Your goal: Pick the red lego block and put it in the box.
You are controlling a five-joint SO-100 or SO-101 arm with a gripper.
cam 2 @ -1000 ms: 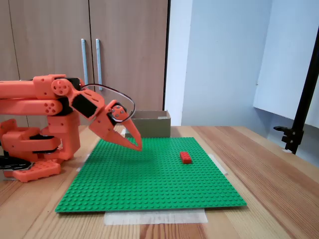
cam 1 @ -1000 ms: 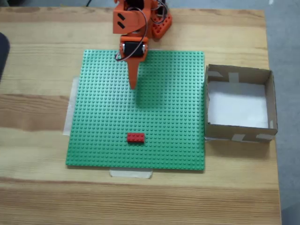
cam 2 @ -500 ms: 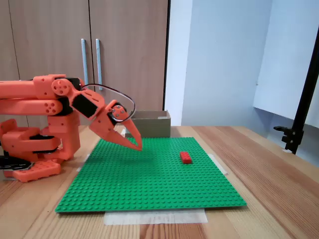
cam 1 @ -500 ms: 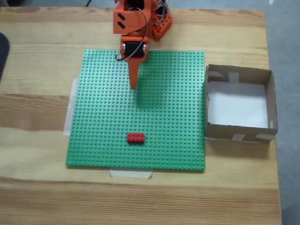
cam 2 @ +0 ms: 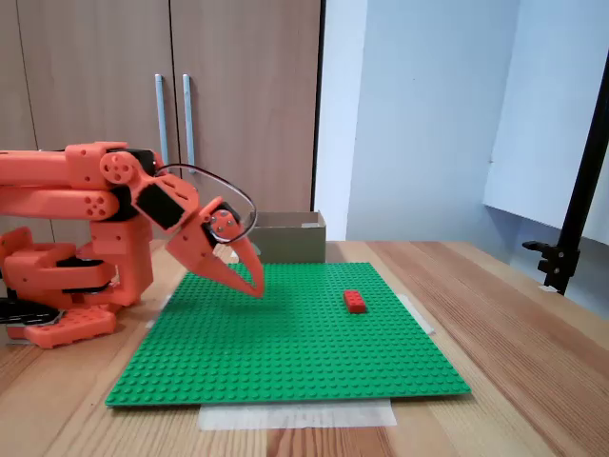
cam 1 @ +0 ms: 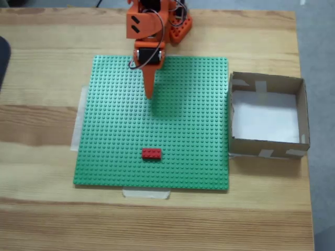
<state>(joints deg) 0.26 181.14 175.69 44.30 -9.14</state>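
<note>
The red lego block point(cam 1: 152, 153) lies flat on the green baseplate point(cam 1: 193, 130), near its front edge in a fixed view from above, and at the right side point(cam 2: 355, 301) in a fixed view from the side. My orange gripper point(cam 1: 148, 94) hangs over the far part of the baseplate, well away from the block, its tip point(cam 2: 255, 288) just above the studs. Its fingers are together with nothing between them. The box point(cam 1: 267, 116), brown cardboard with a white floor, stands beside the baseplate's right edge and shows behind the plate point(cam 2: 285, 236) in the side view.
The arm's orange base point(cam 2: 62, 286) sits at the baseplate's far end on a wooden table point(cam 1: 42, 120). Pale tape point(cam 1: 146, 194) holds the plate's edges. A black stand point(cam 2: 571, 219) rises at the table's right in the side view. Cabinet doors stand behind.
The gripper has lowered slightly and drawn back a little toward the arm's base. The block and the box have not moved.
</note>
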